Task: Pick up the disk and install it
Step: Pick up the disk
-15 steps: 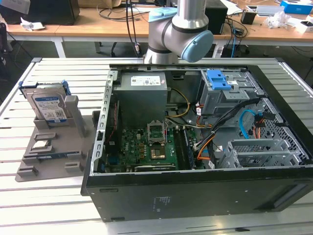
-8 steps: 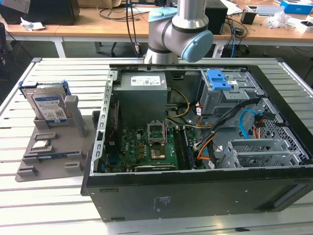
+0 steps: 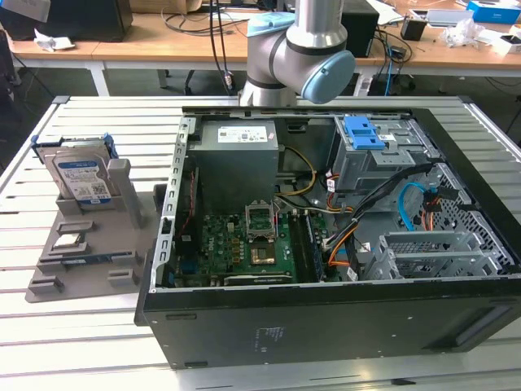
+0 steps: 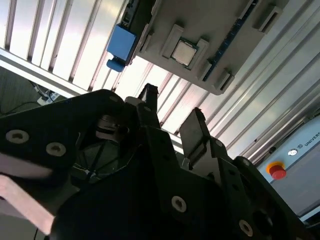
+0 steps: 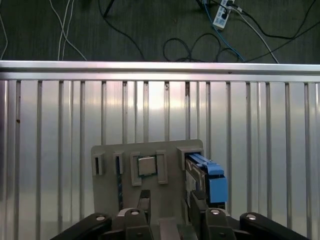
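Observation:
The disk (image 3: 81, 175) stands on edge in a grey holder (image 3: 89, 252) on the slatted table, at the exterior view's left of the computer case. It is silver with a white-and-blue label and a bright blue carrier frame. In the first wrist view the disk (image 5: 207, 180) sits in the holder (image 5: 150, 155) far below my gripper (image 5: 170, 202). The two dark fingers stand apart with nothing between them. The second wrist view has the gripper (image 4: 172, 112) open too, with the disk's blue carrier (image 4: 122, 42) and the holder (image 4: 210, 30) beyond it. The arm's base and shoulder rise behind the case.
An open black computer case (image 3: 326, 326) lies on the table, with a grey power supply (image 3: 236, 155), a motherboard (image 3: 244, 244) and a drive cage with a blue latch (image 3: 362, 130). A processor chip (image 5: 146, 166) rests in the holder. Cables and a power strip (image 5: 220, 17) lie on the floor.

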Robot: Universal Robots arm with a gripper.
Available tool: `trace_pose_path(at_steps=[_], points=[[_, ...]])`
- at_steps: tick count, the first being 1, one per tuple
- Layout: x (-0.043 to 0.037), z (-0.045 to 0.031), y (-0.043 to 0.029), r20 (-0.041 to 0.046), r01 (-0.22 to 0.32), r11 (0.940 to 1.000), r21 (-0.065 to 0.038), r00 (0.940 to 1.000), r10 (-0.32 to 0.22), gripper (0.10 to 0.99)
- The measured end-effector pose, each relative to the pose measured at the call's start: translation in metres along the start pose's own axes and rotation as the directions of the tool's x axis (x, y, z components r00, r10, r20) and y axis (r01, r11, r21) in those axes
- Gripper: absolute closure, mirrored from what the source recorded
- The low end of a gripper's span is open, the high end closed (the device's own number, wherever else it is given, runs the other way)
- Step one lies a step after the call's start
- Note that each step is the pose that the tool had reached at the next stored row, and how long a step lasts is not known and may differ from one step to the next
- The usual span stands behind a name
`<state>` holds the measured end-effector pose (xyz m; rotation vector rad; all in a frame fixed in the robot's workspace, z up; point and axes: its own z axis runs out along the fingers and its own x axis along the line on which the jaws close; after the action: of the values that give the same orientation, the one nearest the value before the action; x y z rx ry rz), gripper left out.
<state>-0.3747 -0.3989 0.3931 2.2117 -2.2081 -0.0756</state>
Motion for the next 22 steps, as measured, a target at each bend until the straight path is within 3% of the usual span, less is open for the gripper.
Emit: trace_pose_path(at_steps=[3,4,8,11,17,22], points=[[0.0,0.0,0.0,0.0,0.0,1.0,0.0,1.0,0.0,0.553],[0.0,0.0,0.0,0.0,0.0,1.0,0.0,1.0,0.0,0.486],[-0.0003,0.0001,0.0,0.0,0.001,1.0,0.0,1.0,-0.001,0.486],[-0.0066,0.0002,-0.0001,0.0,0.001,1.0,0.0,1.0,-0.001,0.486],[-0.0299,0.0011,-0.0001,0.0,0.0,1.0,0.0,1.0,0.0,0.486],[-0.0377,0.0014,-0.0003,0.0,0.001,1.0,0.0,1.0,-0.001,0.486]])
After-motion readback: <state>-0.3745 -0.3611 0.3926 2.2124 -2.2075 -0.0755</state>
